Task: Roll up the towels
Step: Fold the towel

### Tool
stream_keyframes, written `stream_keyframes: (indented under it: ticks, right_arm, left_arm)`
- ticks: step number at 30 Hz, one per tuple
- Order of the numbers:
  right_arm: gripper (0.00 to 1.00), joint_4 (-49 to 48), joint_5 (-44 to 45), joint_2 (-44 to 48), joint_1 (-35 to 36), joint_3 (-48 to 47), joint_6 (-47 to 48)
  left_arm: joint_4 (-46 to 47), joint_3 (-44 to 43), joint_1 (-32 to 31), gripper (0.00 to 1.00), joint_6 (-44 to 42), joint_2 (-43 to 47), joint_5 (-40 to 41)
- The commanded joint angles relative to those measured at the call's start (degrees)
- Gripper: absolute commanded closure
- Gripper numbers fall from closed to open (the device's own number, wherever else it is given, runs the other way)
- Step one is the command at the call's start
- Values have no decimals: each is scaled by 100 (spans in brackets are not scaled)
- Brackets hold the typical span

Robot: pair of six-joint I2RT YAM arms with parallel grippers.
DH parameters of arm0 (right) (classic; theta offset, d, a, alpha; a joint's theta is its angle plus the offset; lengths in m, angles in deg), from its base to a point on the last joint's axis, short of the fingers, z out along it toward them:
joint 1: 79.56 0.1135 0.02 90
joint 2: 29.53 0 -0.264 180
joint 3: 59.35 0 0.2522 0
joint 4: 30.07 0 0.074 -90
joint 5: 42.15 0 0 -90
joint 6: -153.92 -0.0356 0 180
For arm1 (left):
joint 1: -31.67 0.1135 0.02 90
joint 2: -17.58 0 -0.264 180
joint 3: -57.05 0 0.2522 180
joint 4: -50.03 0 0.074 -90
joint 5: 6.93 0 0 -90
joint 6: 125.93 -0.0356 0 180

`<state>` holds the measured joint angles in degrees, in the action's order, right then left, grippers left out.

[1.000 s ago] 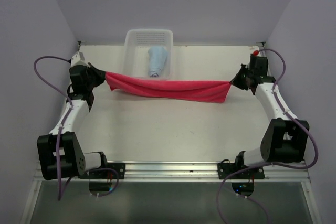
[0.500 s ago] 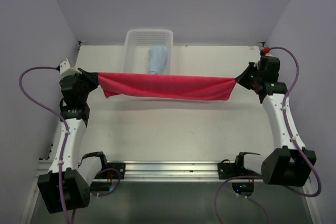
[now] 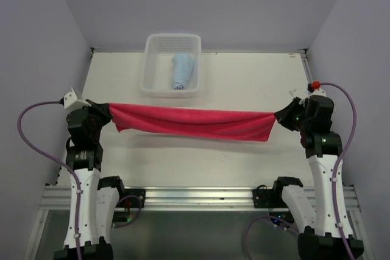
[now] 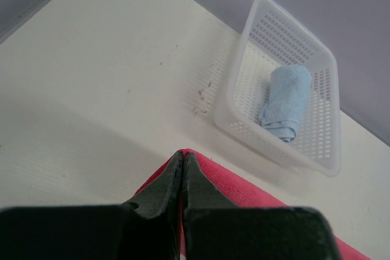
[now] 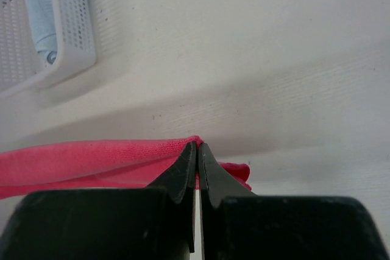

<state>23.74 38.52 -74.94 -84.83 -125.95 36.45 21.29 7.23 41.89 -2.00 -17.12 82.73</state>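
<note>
Left end effector (image 3: 108,110) and right end effector (image 3: 278,116) each pinch one end of the stretched pink towel (image 3: 189,121).

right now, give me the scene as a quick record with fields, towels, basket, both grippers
pink-red towel: unrolled, stretched in a long band between the two grippers
blue towel: rolled up, lying inside the basket
basket: white mesh, at the far edge of the table, left of centre
left gripper: shut on the towel's left end
right gripper: shut on the towel's right end
task state: one towel rolled, pink-red one not yet rolled
</note>
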Motion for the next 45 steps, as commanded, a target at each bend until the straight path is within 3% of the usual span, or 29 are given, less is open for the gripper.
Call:
stream_keyframes:
  ticks: [1,8,18,29,38,45]
  right_arm:
    - [100,617,-158,444,-35,168,-49]
    - [100,742,-210,472,-35,555,-277]
    - [100,-673,-96,-986,-35,775,-418]
    - [100,-1667,-88,-3113,-35,99,-409]
    - [100,-1597,-26,-3922,-35,-516,-383]
    - [100,-1623,-61,-4581,-35,-877,-295]
  left_arm:
    - [-908,-77,77,100,70,253,569]
    - [-981,300,77,100,26,51,500]
    - [372,187,68,100,140,-2144,-194]
    - [1610,-314,15,100,280,-3833,-502]
    - [1832,-727,-20,98,368,-4712,-511]
    - [1946,-798,-37,91,325,-5196,-511]
